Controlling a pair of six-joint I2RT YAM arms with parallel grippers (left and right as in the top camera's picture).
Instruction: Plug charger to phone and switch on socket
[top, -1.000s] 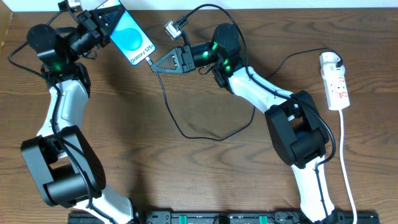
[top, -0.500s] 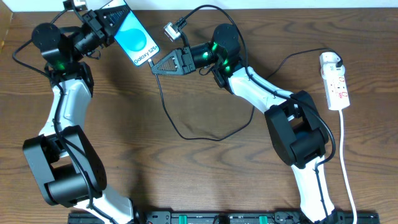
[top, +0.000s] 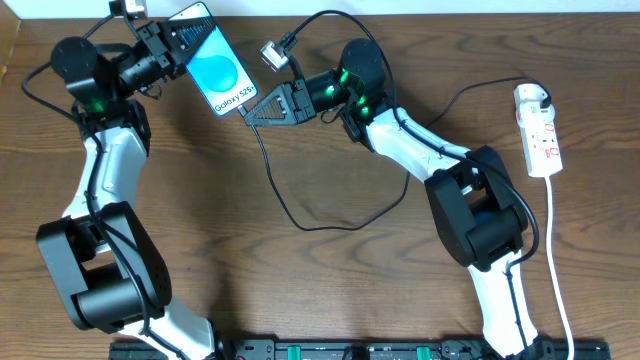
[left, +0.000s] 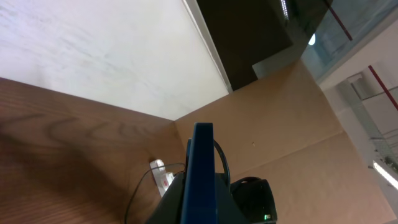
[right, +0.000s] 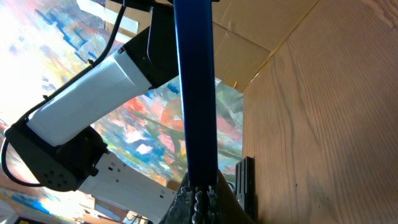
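A thin dark-blue slab, the smartphone (left: 203, 168) seen edge-on, is rising from 6 o'clock toward the middle of the picture. Dark grey fingers (left: 169, 210) of the left gripper (left: 200, 211) are gripping its two flat faces at the bottom edge. A brown wood-grain tabletop (left: 62, 155) is stretching across 8 o'clock. A white wall panel (left: 93, 50) is filling 10 o'clock, and brown cardboard sheets (left: 292, 124) are covering 3 o'clock. At 9 o'clock of the slab, a small white power strip (left: 163, 177) is lying far back, with a thin black charger cable (left: 138, 194) curving up to it. At 5 o'clock a black rounded robot joint (left: 252, 196) is showing a green light.
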